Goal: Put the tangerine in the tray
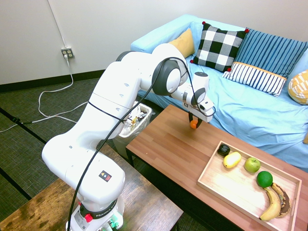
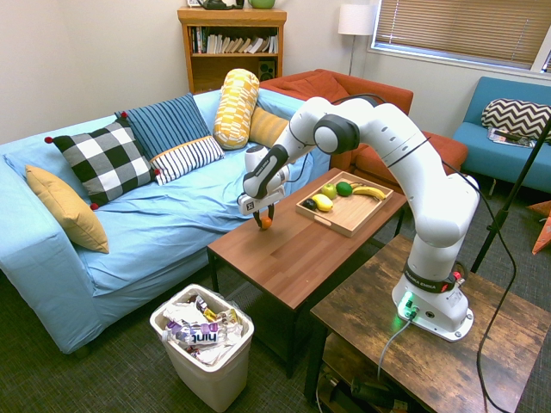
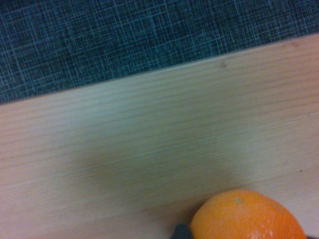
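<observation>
Gripping tangerine above table, pincer closed; tray apart

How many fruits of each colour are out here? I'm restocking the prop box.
Orange: 1, the tangerine in the gripper
Yellow: 2, lemon-like fruit, banana
Green: 2, apple, lime
Dark: 2, small fruit in the tray corner, browned banana
Total: 7

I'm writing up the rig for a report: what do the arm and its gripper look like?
The arm is glossy white with rounded shells and dark grey joint rings. A black cable runs along it. Its base carries a small yellow-and-red triangle mark. The gripper has a white body with dark fingers.
</observation>
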Robot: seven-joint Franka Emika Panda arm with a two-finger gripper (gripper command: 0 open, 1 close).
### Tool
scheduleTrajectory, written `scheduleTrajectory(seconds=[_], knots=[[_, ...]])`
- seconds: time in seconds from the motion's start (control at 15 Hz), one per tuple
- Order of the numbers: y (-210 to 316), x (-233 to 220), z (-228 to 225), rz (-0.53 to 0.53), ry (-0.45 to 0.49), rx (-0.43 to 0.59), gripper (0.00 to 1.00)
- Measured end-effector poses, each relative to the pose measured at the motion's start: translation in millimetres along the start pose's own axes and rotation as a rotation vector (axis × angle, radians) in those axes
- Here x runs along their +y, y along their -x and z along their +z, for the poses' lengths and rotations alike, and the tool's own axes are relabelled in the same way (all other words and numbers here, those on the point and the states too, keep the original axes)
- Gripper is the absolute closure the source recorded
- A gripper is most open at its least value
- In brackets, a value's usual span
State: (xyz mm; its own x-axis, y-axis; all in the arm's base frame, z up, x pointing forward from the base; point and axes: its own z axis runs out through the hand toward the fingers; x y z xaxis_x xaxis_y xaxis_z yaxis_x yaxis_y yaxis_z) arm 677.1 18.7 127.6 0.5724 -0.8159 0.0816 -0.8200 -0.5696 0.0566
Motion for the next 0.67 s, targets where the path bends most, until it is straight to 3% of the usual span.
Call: scheduleTrajectory(seconds=[0.33, 0.67], knots=[[-65.9, 43.0, -82.9, 0.043, -0.028, 0.062, 1.0], [-165.1, 159.4, -126.4, 0.14, -0.034, 0.069, 1.0]])
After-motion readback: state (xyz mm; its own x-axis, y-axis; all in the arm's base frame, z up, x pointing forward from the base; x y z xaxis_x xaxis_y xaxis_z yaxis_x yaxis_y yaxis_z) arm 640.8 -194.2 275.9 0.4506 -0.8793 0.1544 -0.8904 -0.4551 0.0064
